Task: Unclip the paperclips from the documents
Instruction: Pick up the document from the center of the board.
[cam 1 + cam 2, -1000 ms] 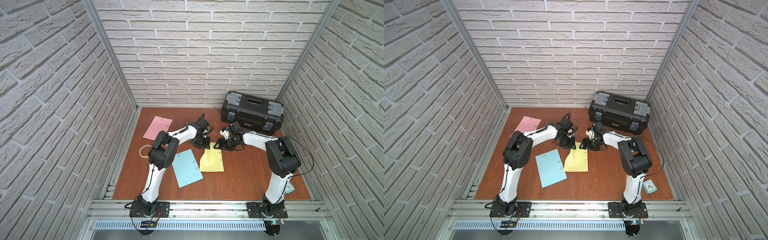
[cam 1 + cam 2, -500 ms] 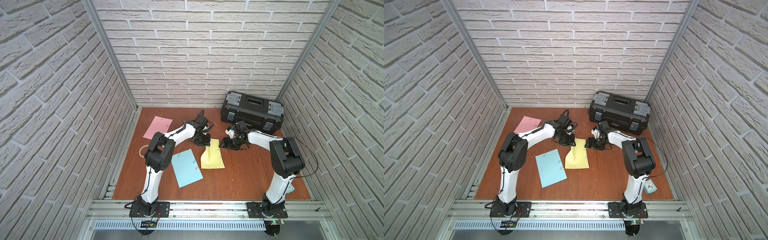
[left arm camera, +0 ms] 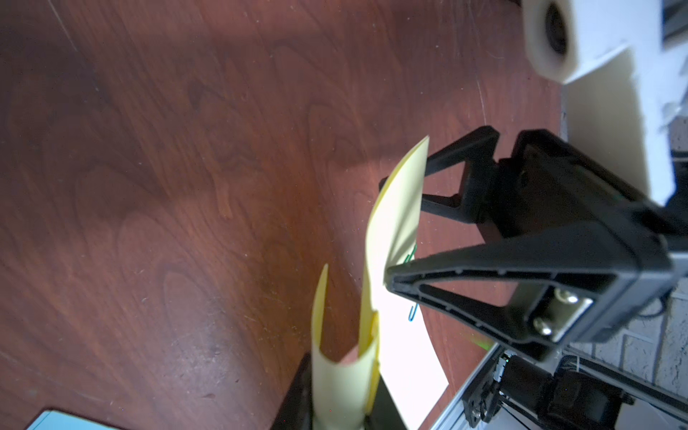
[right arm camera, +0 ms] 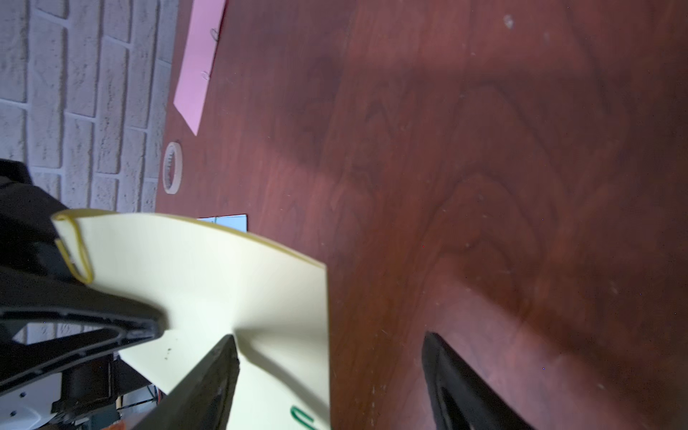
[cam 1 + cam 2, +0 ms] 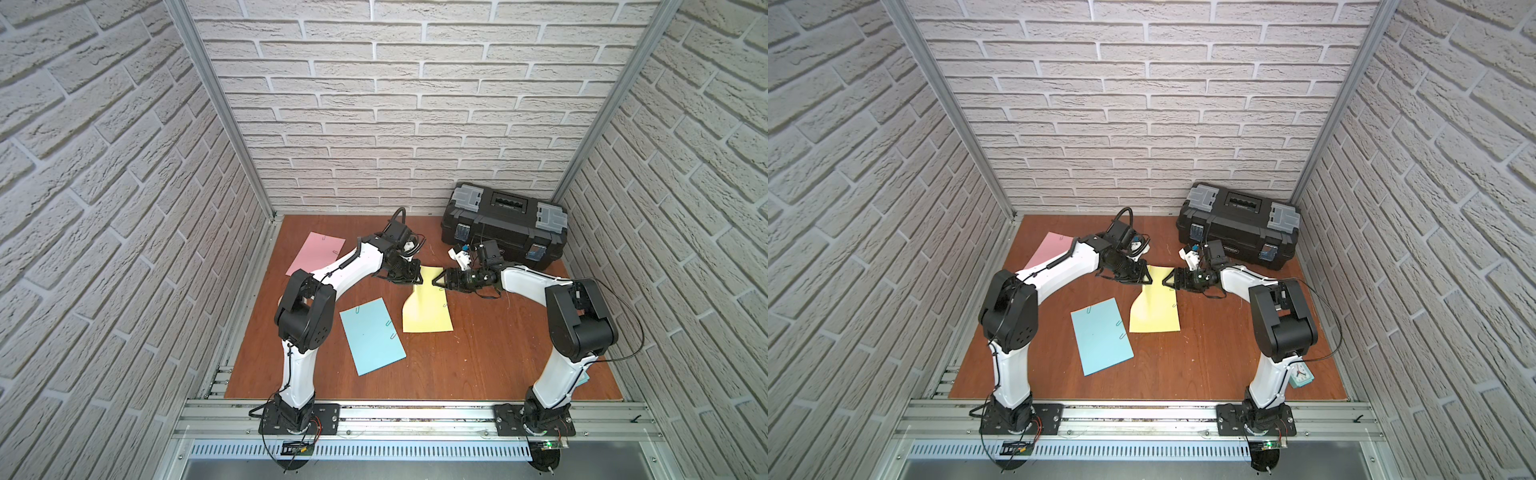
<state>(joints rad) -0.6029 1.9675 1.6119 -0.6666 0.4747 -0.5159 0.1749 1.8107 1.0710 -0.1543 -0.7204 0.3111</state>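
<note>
My left pincer (image 3: 337, 404) is clamped on the far left corner of the pale yellow paper sheet (image 5: 426, 311), and the paper curls up between my fingers, so that end is lifted and bowed off the reddish-brown wooden table (image 5: 478, 353). My right pincer (image 4: 329, 338) stands agape at the sheet's far right edge and holds nothing: one finger is over the paper, the other over bare wood. A thin green wire paperclip (image 3: 411, 255) sits on that edge just beside my right fingertip, and a blue wire paperclip (image 3: 412, 312) is further along the same edge. The light blue paper sheet (image 5: 372, 334) lies flat just beside the yellow one, with small clips on its edges. The pink paper sheet (image 5: 316, 257) lies at the far left, also clipped. A black plastic toolbox with grey latches (image 5: 505, 224) stands at the far right. Any lettering on it is too small to read, as are the figures on the small teal clock (image 5: 1302, 374) by my right arm's base.
</note>
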